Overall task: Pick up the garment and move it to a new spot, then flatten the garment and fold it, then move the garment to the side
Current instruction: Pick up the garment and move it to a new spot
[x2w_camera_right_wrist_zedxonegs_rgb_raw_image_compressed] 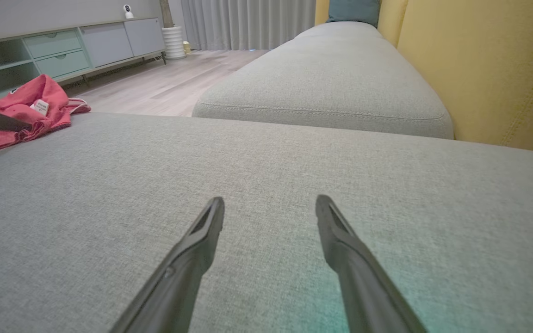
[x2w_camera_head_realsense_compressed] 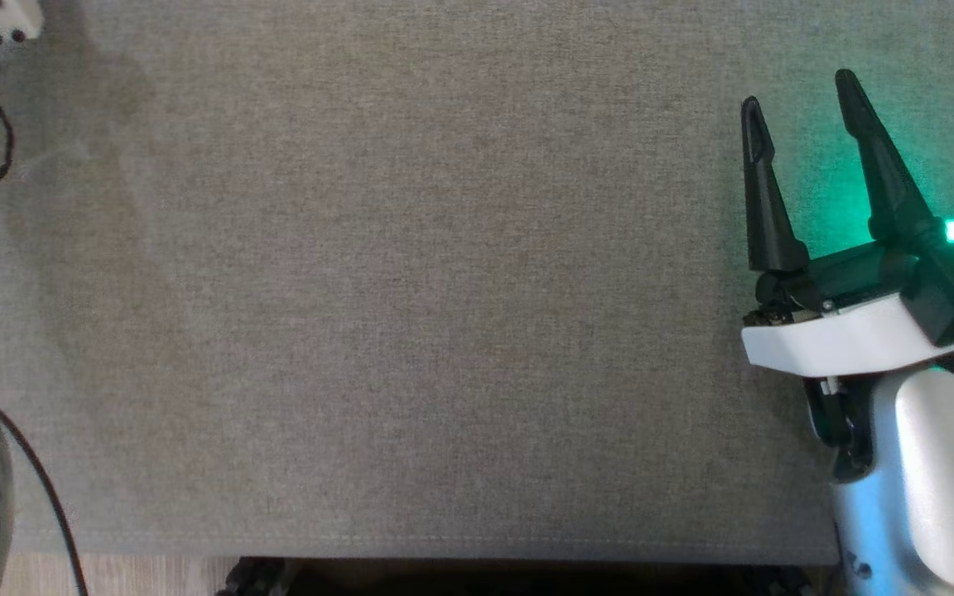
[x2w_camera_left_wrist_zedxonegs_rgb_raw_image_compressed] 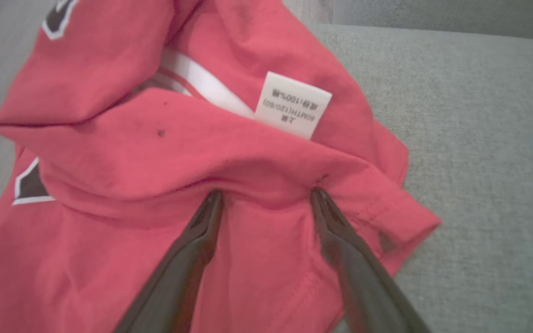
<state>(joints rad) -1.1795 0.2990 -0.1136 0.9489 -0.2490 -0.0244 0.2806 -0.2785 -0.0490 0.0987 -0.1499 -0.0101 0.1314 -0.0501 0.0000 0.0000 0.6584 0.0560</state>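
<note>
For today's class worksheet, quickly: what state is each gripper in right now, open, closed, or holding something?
Left gripper: open, against the red garment, not gripping it.
Right gripper: open, empty, over the grey sofa cushion.

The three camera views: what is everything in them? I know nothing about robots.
near cushion: one, grey, directly before the robot
far cushion: one, grey, beyond it
garment: one, red, crumpled on the near cushion
label: one, white, on the garment
sofa back: one, yellow, beside the cushions
pillow: one, teal, against the sofa back
cabinet: one, grey-green, by the wall
left gripper: one, dark, open, tips at a garment fold
right gripper: one, dark, open, above bare cushion
</note>
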